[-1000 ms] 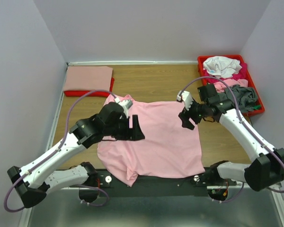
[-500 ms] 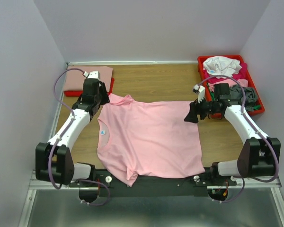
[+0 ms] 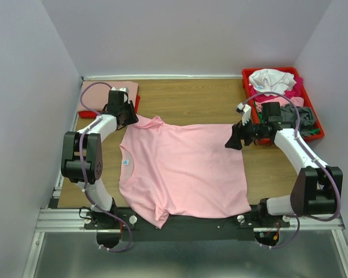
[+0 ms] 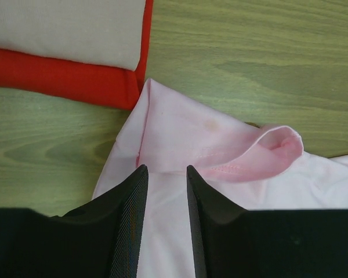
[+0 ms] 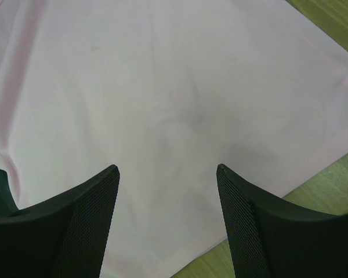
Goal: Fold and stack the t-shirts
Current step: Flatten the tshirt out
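Pink shirt (image 3: 185, 168) lies spread flat mid-surface, neck label (image 3: 126, 163) toward the left arm and hem toward the right, so it looks laid out for a first fold that has not begun. The far-left sleeve (image 4: 209, 133) is curled over on itself, its hem rolled up. The left claw (image 4: 165, 171) sits right at it, fingers (image 4: 130, 220) only narrowly apart with flat pink cloth showing in the gap. No clamp is visible; judged to be placed there to straighten the sleeve before folding. The right claw (image 5: 168, 168) hangs over the far hem corner with its fingers set wide apart and holding nothing, probably to pin or lift that corner. Folded stack (image 3: 107, 95), salmon over red, is at the far-left corner of the surface (image 3: 185, 101), just beside the sleeve, so it is the likely drop-off. Unfolded shirts (image 3: 272, 81) wait heaped in the tray (image 3: 245, 81), far right. Risk: the left claw nudging the stack.
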